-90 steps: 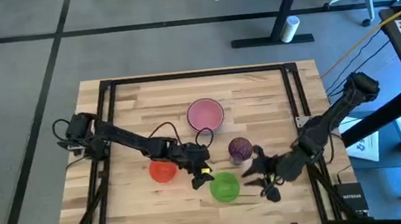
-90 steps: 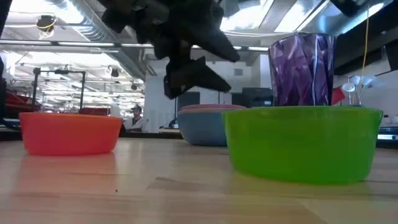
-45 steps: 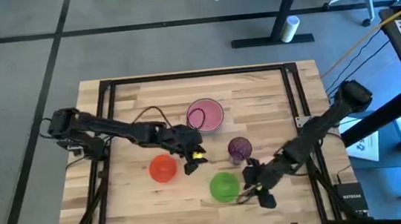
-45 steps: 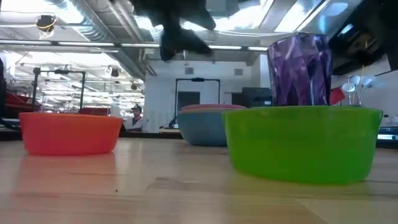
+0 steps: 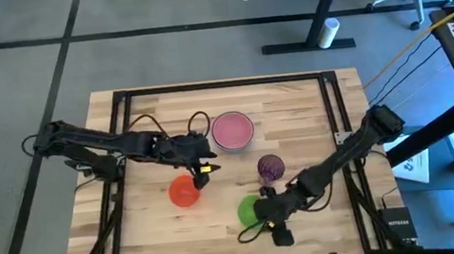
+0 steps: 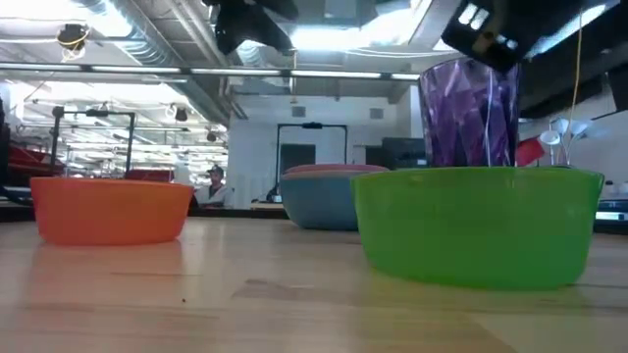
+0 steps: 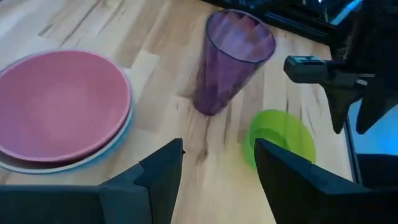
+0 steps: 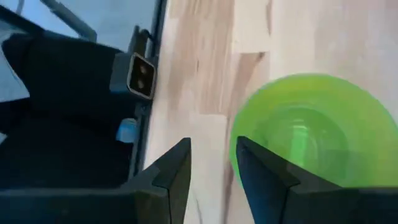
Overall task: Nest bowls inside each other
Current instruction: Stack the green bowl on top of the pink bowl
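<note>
The pale plank table [image 5: 310,110] is carrying the green bowl [image 5: 251,211] near its front edge, the orange bowl [image 5: 184,191] beside it, and the pink bowl [image 5: 232,131] sitting in a blue one mid-table; a purple cup [image 5: 271,169] is standing between; the left gripper [image 7: 214,165] is hovering open above the table's middle; the right gripper [image 8: 212,163] is hanging open over the green bowl's rim; grey floor is lying around.

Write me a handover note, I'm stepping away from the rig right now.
Left gripper: open, empty, raised near the orange bowl.
Right gripper: open, empty, at the green bowl.
Done: pink bowl sits in a blue one at the table's middle.
Left: orange and green bowls stand alone; a tall purple cup stands upright between pink and green. No grey bowl can be seen.
</note>
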{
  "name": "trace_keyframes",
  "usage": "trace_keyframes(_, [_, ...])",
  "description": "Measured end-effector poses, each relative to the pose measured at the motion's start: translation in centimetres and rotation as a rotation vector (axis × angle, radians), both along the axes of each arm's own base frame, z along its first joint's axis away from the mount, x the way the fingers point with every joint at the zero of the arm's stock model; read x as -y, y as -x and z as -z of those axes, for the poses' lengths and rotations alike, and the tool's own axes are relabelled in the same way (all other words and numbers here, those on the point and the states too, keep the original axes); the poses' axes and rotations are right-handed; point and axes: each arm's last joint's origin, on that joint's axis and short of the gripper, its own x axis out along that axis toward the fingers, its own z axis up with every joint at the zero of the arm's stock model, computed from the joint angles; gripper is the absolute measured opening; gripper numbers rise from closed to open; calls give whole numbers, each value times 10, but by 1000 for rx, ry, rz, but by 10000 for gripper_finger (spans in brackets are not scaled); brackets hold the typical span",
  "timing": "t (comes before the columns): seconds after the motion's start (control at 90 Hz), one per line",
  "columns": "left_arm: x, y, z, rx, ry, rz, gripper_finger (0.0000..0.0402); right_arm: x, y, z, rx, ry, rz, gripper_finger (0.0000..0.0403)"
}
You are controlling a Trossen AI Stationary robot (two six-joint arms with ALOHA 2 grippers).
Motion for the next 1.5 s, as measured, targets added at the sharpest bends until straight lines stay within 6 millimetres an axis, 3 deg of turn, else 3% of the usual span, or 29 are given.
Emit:
trace_keyframes(0.156, [10, 2, 1, 4, -19, -4, 182, -16, -5, 5, -48, -31, 71, 114])
trace_keyframes(0.333, [25, 5, 1, 11, -8, -4, 182, -31, -9, 18, -205, 67, 165, 114])
trace_keyframes(0.589, [42, 11, 0, 30, -27, -33, 182, -44, -27, 25, -297, 217, 119, 114])
trace_keyframes(0.989, [41, 20, 7, -61, -89, -91, 182, -33, -41, 33, -290, 251, 75, 114])
trace_keyframes(1.289, [32, 41, -13, -15, -90, -121, 182, -34, -49, 55, -334, 233, 35, 114])
trace_keyframes(1.4, [28, 50, -21, 8, -103, -147, 182, -30, -52, 61, -357, 231, 13, 89])
trace_keyframes(1.5, [25, 55, -24, 7, -115, -159, 182, -25, -55, 64, -371, 230, -20, 26])
